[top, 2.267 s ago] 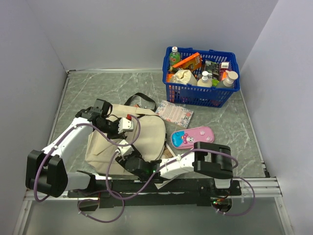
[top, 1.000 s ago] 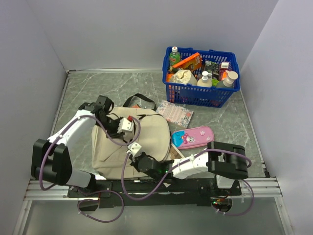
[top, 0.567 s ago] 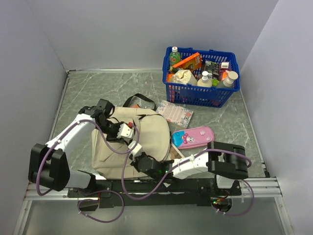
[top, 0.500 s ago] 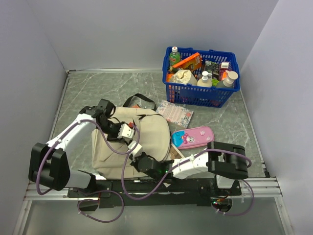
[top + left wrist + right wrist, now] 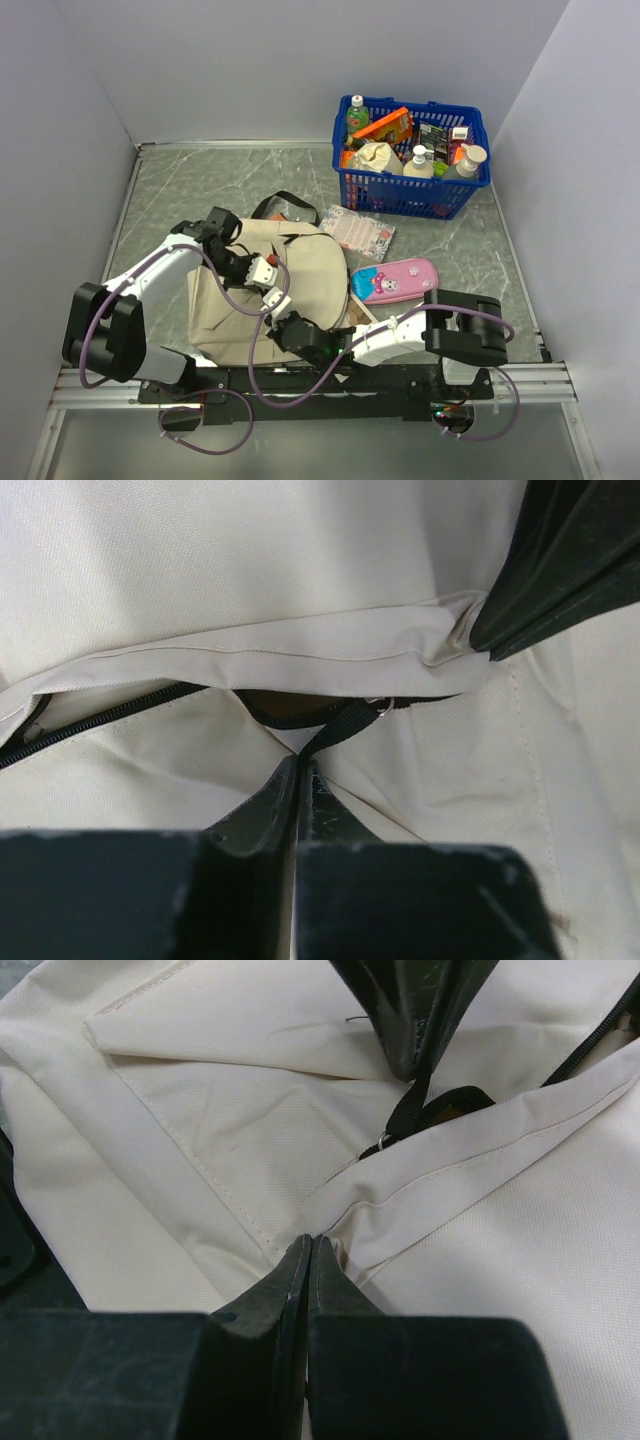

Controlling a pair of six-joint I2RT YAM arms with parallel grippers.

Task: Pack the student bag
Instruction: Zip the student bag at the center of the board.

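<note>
**Both pincers clamped at the bag's zipper**

Nearest the arm bases, the right gripper (image 5: 308, 1243) is pinched together on a fold of the large, soft cream fabric student bag (image 5: 310, 268). Just beyond, the left gripper (image 5: 298, 766) is clamped on the black webbing zipper pull (image 5: 338, 726). The bag lies on the grey marbled table (image 5: 200, 180), left of centre. Past it lie a pink oval pencil case (image 5: 394, 279) and a flat patterned packet (image 5: 357, 231). Farthest is a filled blue plastic basket (image 5: 412, 192).

One student bag (image 5: 315, 268), one blue basket (image 5: 410, 195), one pink pencil case (image 5: 395, 279), one floral packet (image 5: 357, 231).
</note>
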